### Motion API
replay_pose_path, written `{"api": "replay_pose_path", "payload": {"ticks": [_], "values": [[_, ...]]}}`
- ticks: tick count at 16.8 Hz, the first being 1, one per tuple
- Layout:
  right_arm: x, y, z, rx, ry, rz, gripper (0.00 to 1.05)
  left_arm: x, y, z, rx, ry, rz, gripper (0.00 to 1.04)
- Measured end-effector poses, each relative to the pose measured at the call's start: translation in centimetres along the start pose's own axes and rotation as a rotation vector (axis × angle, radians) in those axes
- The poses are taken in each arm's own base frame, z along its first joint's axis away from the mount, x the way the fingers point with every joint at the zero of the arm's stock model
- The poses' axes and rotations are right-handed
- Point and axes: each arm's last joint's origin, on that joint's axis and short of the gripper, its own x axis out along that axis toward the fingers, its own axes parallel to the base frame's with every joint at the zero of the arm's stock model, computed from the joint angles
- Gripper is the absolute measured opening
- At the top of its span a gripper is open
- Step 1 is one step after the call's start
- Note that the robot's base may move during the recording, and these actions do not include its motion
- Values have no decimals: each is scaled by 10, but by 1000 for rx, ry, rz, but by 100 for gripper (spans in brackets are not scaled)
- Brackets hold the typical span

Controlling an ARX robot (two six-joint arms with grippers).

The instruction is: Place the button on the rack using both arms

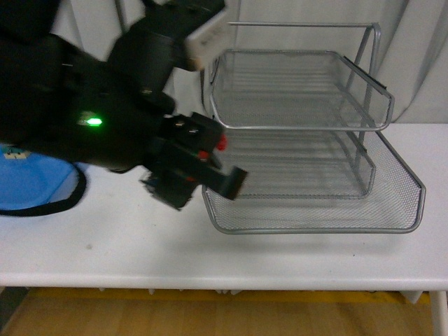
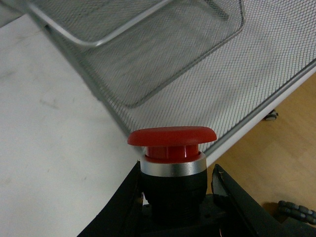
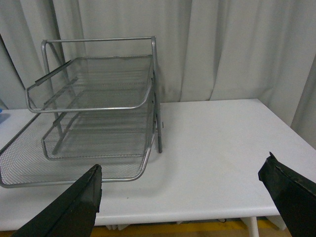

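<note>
My left gripper [image 1: 203, 171] is shut on the button [image 2: 172, 157], which has a red mushroom cap, a silver collar and a dark body. In the front view only a bit of its red cap [image 1: 220, 144] shows, just left of the rack's front left corner. The silver wire-mesh rack [image 1: 308, 140] stands on the white table with its bottom tray pulled forward. In the left wrist view the mesh trays [image 2: 197, 64] lie just beyond the cap. My right gripper [image 3: 185, 197] is open and empty, apart from the rack [image 3: 94, 123], and out of the front view.
A flat blue tray [image 1: 31, 182] lies at the left on the white table [image 1: 140, 245]. Grey curtains [image 3: 222, 49] hang behind the table. The table's front edge and wooden floor [image 2: 281, 148] show below.
</note>
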Motion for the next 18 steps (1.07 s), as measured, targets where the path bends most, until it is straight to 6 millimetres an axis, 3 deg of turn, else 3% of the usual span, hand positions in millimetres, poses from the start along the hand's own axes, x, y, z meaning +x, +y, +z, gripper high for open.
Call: {"api": "replay_pose_path", "payload": {"ticks": [6,9,10,12,15,17,18], "values": [[0,0,0,0,0,0,98,101,-24,47,62,37,-45,36],[0,0,0,0,0,0,98,125,-31,52,71,61,-63,36],[0,0,0,0,0,0,98,131,-32,53,73,72,-65,43],[0,0,0,0,0,0,98,135,-32,53,76,68,-59,49],[0,0,0,0,0,0,98,130,-30,57,68,28,-80,79],[0,0,0,0,0,0,98,99,-22,58,40,-93,-51,100],[0,0,0,0,0,0,98,72,-12,60,21,-191,-21,98]]}}
